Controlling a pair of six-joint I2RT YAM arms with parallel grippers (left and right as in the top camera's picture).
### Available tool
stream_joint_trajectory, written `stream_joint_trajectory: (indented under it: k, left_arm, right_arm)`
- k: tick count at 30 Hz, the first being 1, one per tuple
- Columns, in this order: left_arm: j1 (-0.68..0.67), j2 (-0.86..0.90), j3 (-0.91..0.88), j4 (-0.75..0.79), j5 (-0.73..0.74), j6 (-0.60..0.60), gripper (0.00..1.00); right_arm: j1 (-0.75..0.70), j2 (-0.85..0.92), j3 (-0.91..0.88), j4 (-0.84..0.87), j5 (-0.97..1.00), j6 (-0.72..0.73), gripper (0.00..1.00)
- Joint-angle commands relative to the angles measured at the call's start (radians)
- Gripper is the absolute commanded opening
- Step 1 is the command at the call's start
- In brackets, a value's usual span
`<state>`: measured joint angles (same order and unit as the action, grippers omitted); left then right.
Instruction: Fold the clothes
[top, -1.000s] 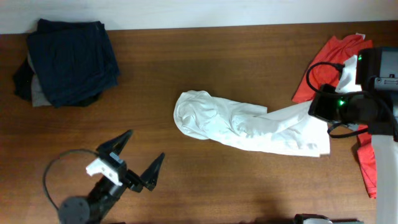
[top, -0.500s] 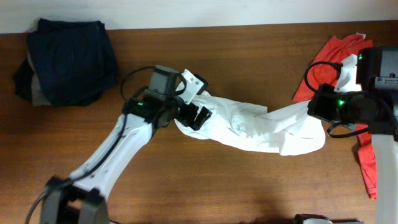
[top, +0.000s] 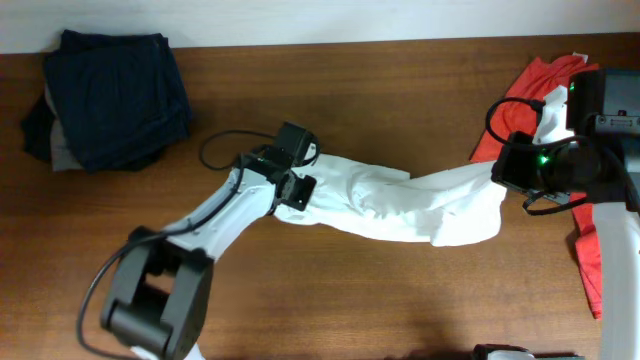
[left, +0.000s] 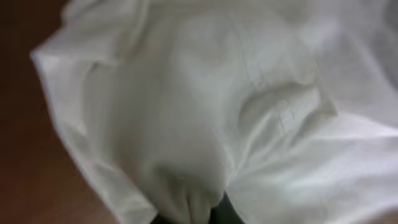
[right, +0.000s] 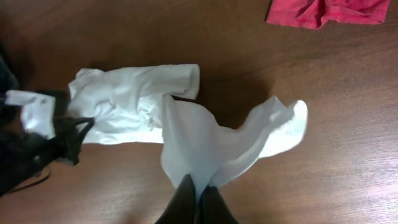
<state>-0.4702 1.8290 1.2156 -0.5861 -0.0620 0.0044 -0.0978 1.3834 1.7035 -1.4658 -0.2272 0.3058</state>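
Observation:
The white shirt (top: 380, 200) lies bunched in a long strip across the middle of the table. My left gripper (top: 298, 190) is at its left end, shut on a fold of the white cloth (left: 205, 112), which fills the left wrist view. At the right end, my right gripper (top: 500, 178) is shut on the shirt, and its dark fingertips (right: 186, 202) pinch a raised flap of the fabric (right: 186, 143) above the wood. The red tee (top: 530, 85) lies at the far right, partly under the right arm.
A pile of dark folded garments (top: 115, 95) sits at the back left corner. The brown wooden table (top: 400, 90) shows bare wood in front of and behind the shirt. The left arm's black cable (top: 215, 150) loops just behind its wrist.
My left arm swung from the front left of the table to the shirt's left end, and its jaws went from open to shut on the cloth. The right end of the shirt stayed in my right gripper.

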Motion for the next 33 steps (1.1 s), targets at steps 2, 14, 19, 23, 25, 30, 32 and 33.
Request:
stream_joint_trajectory:
  k: [2,14,19,23,25,30,32,33]
  left_arm:
    - [0.002,-0.44,0.035,-0.196,-0.145,-0.103,0.0]
    - [0.014,-0.662,0.03,-0.413,0.028,-0.12,0.99]
    - [0.012,-0.181,0.031,-0.212,0.153,-0.12,0.99]
    - [0.012,0.046,0.031,-0.008,0.143,-0.116,0.95]
    - [0.012,0.087,0.031,0.023,0.102,-0.116,0.84]
    - [0.013,0.095,0.031,0.002,0.092,-0.116,0.61]
    - [0.005,0.095,0.031,0.002,0.093,-0.112,0.4]
    - [-0.006,0.095,0.031,0.002,0.093,-0.112,0.22]
  right_arm:
    - [-0.006,-0.012,0.002,-0.001,-0.002,-0.013,0.04]
    - [-0.005,-0.048,0.002,0.034,-0.027,-0.013,0.04]
    - [-0.005,0.017,0.002,0.024,-0.024,-0.014,0.04]
    - [-0.005,0.048,0.002,0.026,-0.024,-0.014,0.04]
    - [-0.005,0.048,0.002,0.026,-0.024,-0.014,0.04]
    - [-0.005,0.048,0.002,0.025,-0.024,-0.037,0.04]
    - [-0.005,0.048,0.002,0.025,-0.024,-0.037,0.04]
    - [-0.005,0.048,0.002,0.025,-0.024,-0.037,0.04]
